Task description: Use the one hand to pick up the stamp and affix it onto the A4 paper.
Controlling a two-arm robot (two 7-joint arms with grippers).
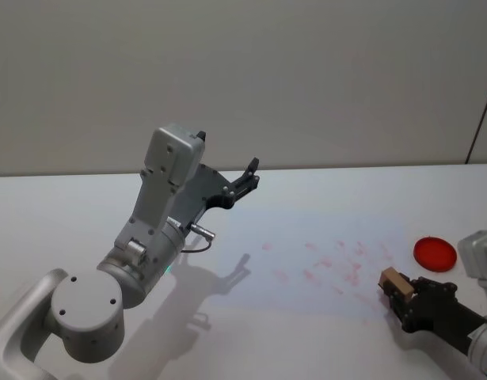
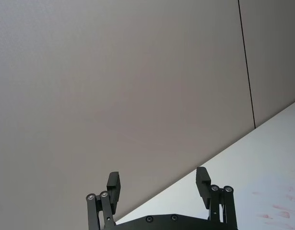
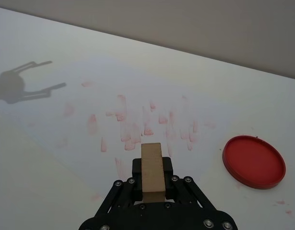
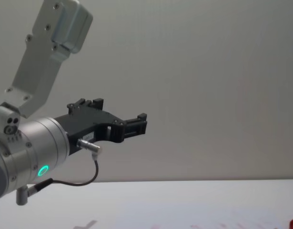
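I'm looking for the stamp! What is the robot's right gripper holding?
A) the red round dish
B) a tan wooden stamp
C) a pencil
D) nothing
B: in the right wrist view the right gripper is shut on the tan wooden stamp, and the red round dish lies on the table, apart from it.

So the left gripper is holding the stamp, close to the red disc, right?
Not quite. It is the right gripper that holds the stamp, close to the red disc; the right wrist view shows it. The left gripper is open and empty.
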